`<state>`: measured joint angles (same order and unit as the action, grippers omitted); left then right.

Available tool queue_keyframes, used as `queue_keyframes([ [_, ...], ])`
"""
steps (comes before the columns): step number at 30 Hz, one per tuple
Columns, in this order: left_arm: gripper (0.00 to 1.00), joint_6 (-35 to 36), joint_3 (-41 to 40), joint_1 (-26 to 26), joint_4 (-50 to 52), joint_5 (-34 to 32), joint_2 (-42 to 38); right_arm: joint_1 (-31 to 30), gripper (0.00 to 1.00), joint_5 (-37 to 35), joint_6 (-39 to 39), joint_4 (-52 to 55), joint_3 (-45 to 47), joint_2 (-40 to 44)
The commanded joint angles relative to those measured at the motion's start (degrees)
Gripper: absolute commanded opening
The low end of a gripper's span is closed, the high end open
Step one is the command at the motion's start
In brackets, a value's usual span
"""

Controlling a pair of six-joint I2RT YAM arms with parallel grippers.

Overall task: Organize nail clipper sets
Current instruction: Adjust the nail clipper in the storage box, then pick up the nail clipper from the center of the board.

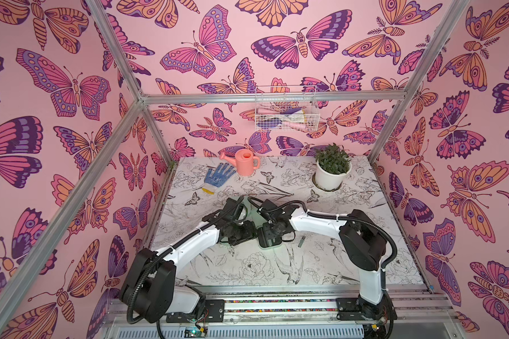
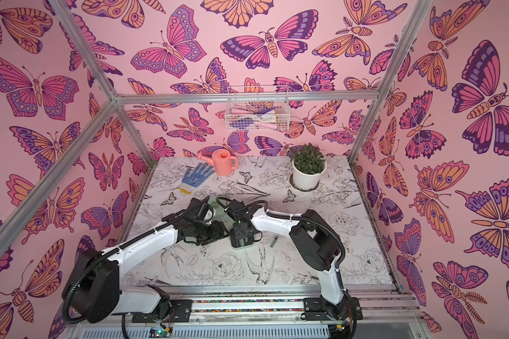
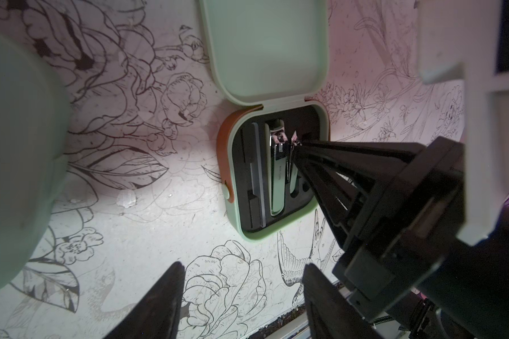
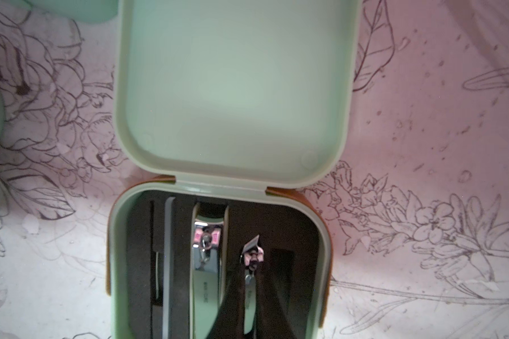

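**Small clipper going down into its slot**

My right claw (image 4: 250, 267) is closed tight on the small nail clipper (image 4: 249, 296) and grips it by its two long sides, head forward. I hold it so because the free slot in the black tray (image 4: 276, 223) is narrow, and the clipper must enter straight along it. The clipper hangs just over this slot, inside the open mint case (image 4: 116, 249). Whether it touches the tray already, I cannot tell.

Beside it the large clipper (image 4: 206, 290) lies in its own bed and the grey nail file (image 4: 168, 264) in the next one, so I judge this set nearly complete. The lid (image 4: 232, 88) is folded back, which keeps my way free.

My left claw (image 3: 241, 293) has its fingers apart and holds nothing. It hovers near the case, I think to steady it or to close the lid afterwards.

One loose tool (image 1: 301, 241) lies on the table (image 1: 247, 273) beside my right arm, not yet put away. A blurred mint shape (image 3: 12, 146) near my left wrist is probably another case.
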<state>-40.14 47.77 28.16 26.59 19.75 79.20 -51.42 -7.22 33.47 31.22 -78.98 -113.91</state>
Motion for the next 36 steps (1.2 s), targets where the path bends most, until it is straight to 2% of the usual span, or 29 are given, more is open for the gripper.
queue_keyframes([
  [1,0.66,-0.1,-0.3,0.1,-0.2,0.2,0.2,-0.7,0.1,2.7,1.4,-0.1,2.7,-3.7],
  [7,0.66,0.0,-0.4,0.1,-0.4,-0.3,1.4,-0.7,0.11,3.2,1.1,0.5,1.3,-2.0],
  [12,0.6,-0.2,-0.5,0.2,-1.1,-0.3,3.4,-0.7,0.25,2.2,0.7,0.7,0.6,2.6],
  [15,0.55,-0.2,-0.3,0.2,-1.5,-0.5,4.1,-0.5,0.28,1.5,0.4,1.0,0.1,6.2],
  [18,0.53,-0.2,0.1,0.3,-1.7,-0.7,4.9,0.2,0.28,1.4,0.2,1.3,0.5,9.2],
  [22,0.45,-0.3,0.7,0.3,-2.1,-0.8,6.9,1.5,0.25,2.8,0.2,0.9,2.4,11.2],
  [28,0.43,-0.5,2.0,0.9,-2.5,-1.3,9.9,4.3,0.24,5.4,2.1,-0.2,8.2,14.3],
  [31,0.44,-0.6,2.2,1.0,-2.4,-1.6,9.8,6.2,0.31,3.2,4.1,2.9,12.1,18.8],
  [34,0.44,-0.7,2.2,1.0,-2.5,-1.7,9.3,6.9,0.43,-2.0,7.9,9.8,14.7,22.5],
  [36,0.44,-0.8,2.3,1.1,-2.4,-1.6,9.0,6.9,0.5,-2.8,11.0,11.6,17.1,23.4],
])
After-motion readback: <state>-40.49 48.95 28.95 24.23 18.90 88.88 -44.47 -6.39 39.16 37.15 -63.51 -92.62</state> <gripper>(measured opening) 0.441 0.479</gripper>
